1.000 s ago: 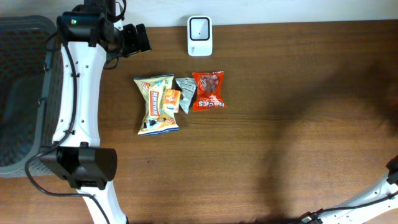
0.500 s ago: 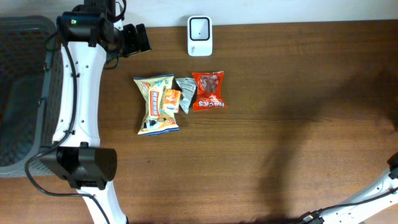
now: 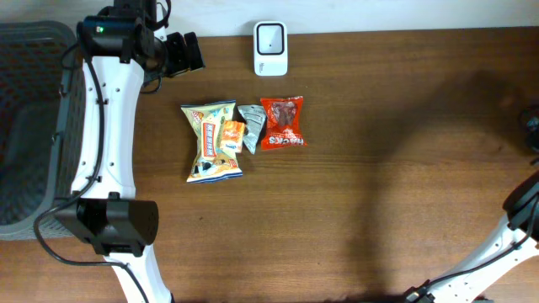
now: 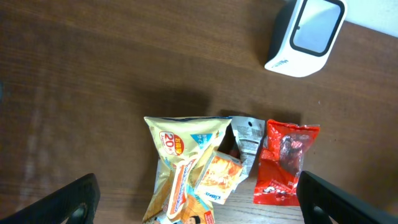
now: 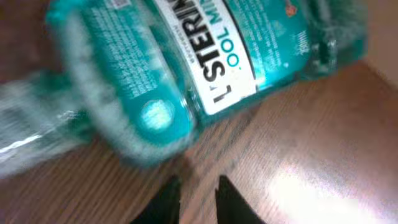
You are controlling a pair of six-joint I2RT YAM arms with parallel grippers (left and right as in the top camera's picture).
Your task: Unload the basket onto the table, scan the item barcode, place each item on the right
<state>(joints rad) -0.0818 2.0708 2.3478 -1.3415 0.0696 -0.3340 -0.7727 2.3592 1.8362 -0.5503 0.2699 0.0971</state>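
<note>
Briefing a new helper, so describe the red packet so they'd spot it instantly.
On the table, find the white scanner at the far edge. Just in front of it lies a row of snack packets; the red packet is rightmost, beside a silver packet, and the only red one.

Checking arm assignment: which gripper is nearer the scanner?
Left. The left gripper is just left of the scanner; the right gripper is far off to the right, by a mouthwash bottle.
</note>
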